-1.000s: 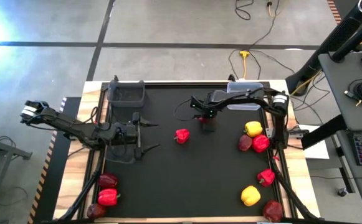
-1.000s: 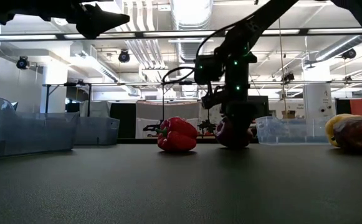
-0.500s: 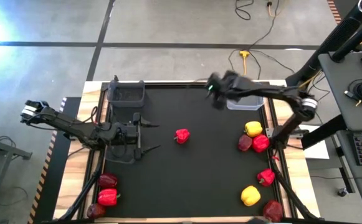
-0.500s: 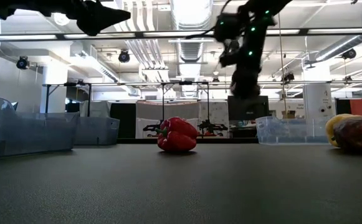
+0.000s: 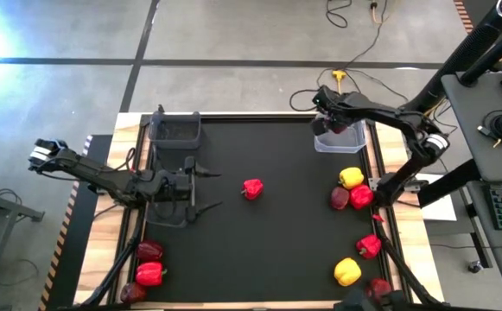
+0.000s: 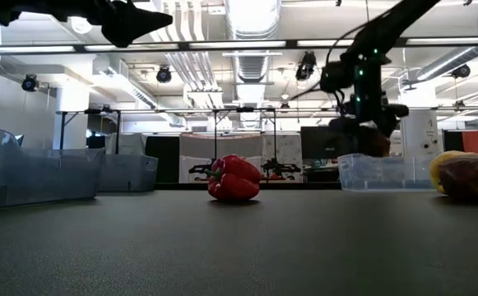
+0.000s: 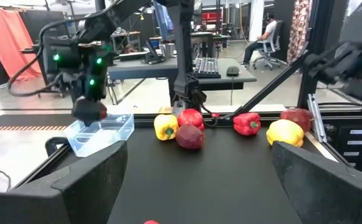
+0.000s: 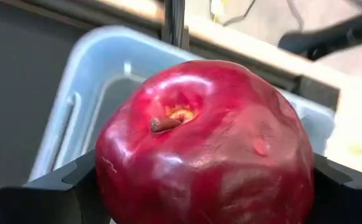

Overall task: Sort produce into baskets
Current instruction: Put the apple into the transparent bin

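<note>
**Operator:** Report the carrying arm's status.

**Technician:** The right gripper (image 5: 333, 123) clamps a maroon fruit (image 8: 205, 143) between both fingers, above the clear bin (image 5: 341, 142) at the table's far right edge. The left gripper (image 5: 200, 188) waits spread wide near the dark bin (image 5: 174, 130).

**Operator:** What does the release call for?

**Technician:** Centre the fruit over the bin's floor, not its rim. Lower it inside the walls before parting the fingers; a round fruit dropped from height probably bounces or rolls out. The red pepper (image 5: 252, 188) lies mid-table, well apart.
</note>
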Tool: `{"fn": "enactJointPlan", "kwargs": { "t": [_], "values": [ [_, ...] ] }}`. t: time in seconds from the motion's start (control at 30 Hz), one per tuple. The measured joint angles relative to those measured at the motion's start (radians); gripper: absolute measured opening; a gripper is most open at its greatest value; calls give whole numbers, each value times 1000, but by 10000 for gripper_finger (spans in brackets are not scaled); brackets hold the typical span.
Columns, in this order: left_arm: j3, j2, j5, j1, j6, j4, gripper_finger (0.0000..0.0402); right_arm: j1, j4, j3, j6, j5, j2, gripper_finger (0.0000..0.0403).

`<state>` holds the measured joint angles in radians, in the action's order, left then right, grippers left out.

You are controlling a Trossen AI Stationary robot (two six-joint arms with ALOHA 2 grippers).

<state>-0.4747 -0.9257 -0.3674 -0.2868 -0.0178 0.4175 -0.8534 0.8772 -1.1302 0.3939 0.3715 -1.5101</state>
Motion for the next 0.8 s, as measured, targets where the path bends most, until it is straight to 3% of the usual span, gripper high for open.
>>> {"fn": "enactJointPlan", "kwargs": {
  "t": [0.3,0.8],
  "values": [
    [0,0,3,0,-18,0,378,-25,-146,76,-27,-144,-58,362],
    [0,1,3,0,-14,1,378,-25,-133,8,-104,-144,-20,368]
  ]
}}
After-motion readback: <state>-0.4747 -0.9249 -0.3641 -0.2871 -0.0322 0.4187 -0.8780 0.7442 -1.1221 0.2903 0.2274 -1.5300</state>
